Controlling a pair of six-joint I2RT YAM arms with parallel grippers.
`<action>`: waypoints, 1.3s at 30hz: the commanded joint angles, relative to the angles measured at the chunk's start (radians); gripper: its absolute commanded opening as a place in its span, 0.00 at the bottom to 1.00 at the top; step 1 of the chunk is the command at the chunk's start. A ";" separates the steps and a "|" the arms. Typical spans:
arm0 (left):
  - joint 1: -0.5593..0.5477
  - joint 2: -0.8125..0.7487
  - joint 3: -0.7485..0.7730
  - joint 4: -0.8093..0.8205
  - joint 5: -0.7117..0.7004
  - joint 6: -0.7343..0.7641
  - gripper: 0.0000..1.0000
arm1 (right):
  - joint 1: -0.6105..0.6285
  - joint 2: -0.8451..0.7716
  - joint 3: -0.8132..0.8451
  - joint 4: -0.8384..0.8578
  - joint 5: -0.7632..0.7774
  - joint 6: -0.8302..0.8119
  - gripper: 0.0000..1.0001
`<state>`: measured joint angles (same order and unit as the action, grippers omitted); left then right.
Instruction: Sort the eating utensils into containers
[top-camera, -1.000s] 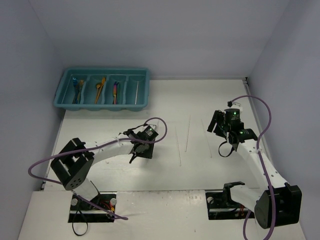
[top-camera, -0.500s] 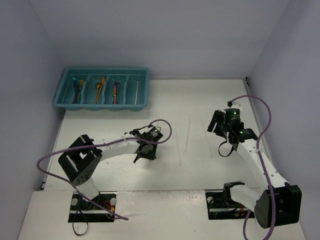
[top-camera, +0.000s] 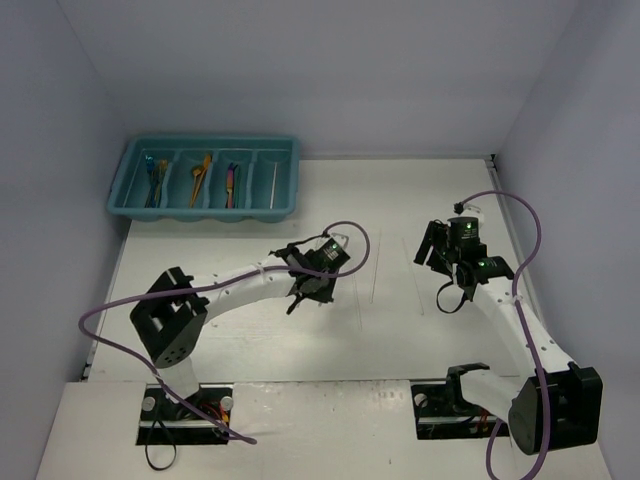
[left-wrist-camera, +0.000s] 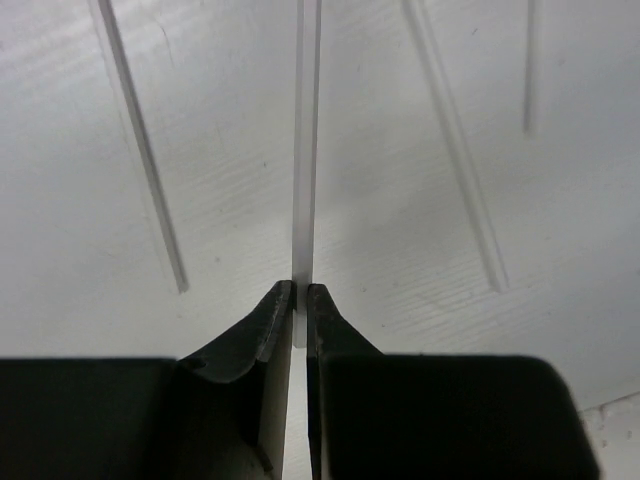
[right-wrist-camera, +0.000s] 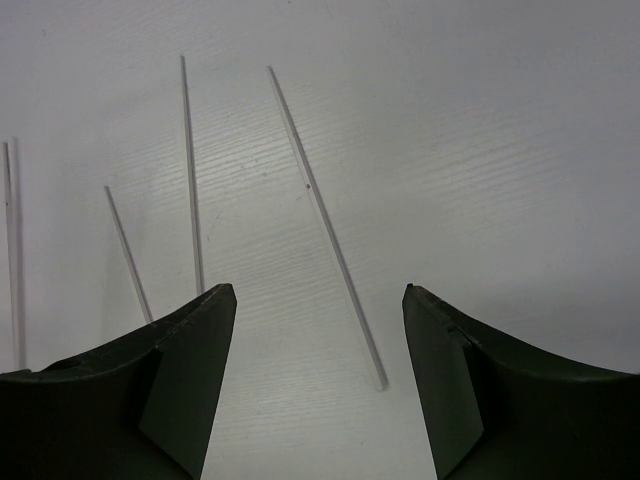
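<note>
While the right end effector (right-wrist-camera: 320, 292) is being held apart, a pale stick (left-wrist-camera: 306, 140) lifted off the counter (left-wrist-camera: 225, 200), judged light and slippery, is being clamped near its end by the left end effector (left-wrist-camera: 300, 292).

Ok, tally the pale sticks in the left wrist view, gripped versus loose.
gripped stick, pinched in the left gripper: 1
loose sticks: 3
total: 4
</note>
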<state>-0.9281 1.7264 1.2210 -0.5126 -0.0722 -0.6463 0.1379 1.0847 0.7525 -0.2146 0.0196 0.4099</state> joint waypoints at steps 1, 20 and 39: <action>0.063 -0.097 0.189 -0.068 -0.140 0.114 0.00 | -0.003 -0.009 0.010 0.024 0.017 -0.013 0.65; 0.598 0.412 0.840 -0.167 -0.030 0.416 0.04 | -0.001 -0.019 0.004 0.024 0.024 -0.020 0.65; 0.291 -0.009 0.369 -0.123 0.036 0.361 0.41 | -0.002 -0.028 0.000 0.024 0.029 -0.021 0.65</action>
<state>-0.5110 1.7892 1.7221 -0.6702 -0.0904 -0.2469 0.1379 1.0792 0.7478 -0.2145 0.0231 0.3981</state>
